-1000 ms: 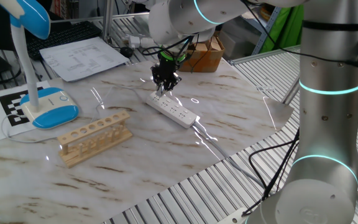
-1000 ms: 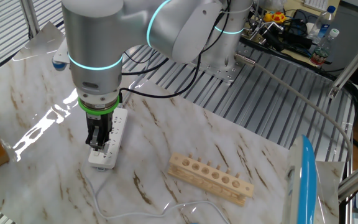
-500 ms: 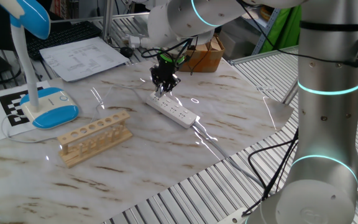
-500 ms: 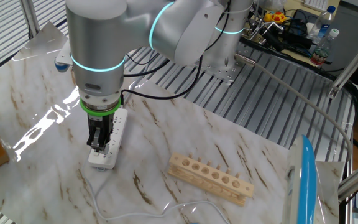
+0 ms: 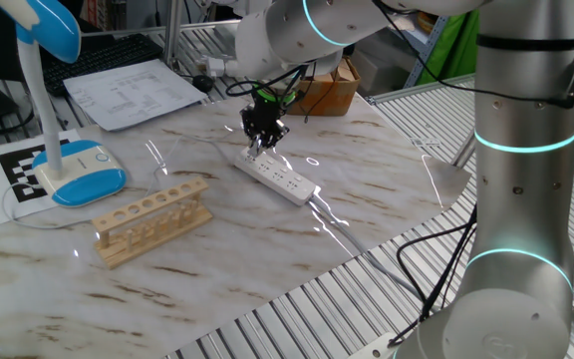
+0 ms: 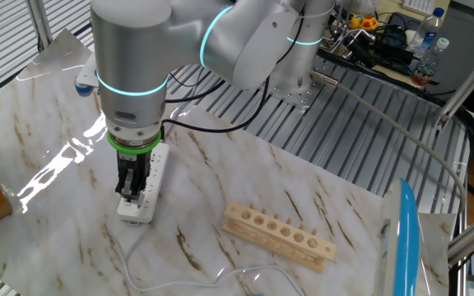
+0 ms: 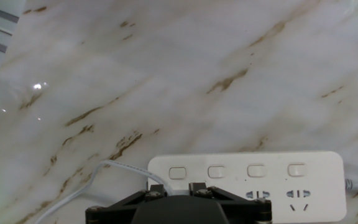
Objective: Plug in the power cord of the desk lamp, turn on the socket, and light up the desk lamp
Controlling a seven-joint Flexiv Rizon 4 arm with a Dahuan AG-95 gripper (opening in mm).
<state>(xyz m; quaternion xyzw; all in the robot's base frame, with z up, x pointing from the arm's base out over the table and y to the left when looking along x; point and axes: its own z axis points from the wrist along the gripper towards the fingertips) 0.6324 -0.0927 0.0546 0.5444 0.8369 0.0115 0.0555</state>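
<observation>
The socket (image 5: 279,180) is a long white power strip on the marble table; it also shows in the other fixed view (image 6: 144,182) and in the hand view (image 7: 247,180) with a row of switches. My gripper (image 5: 258,146) (image 6: 130,191) (image 7: 176,188) stands upright over the strip's end, fingers close together on the plug of the power cord; the plug itself is hidden. The thin white power cord (image 7: 73,194) (image 6: 130,261) runs from under my fingers across the table. The desk lamp (image 5: 68,165) stands at the far left, blue head (image 5: 56,28) up.
A wooden rack with holes (image 5: 152,219) (image 6: 280,233) lies between the lamp and the strip. Papers (image 5: 138,92) and a cardboard box (image 5: 329,88) sit at the back. The strip's thicker cable (image 5: 342,227) leads off the table's front edge.
The arm's upper body has barely moved. The fingers stay at the same end of the strip.
</observation>
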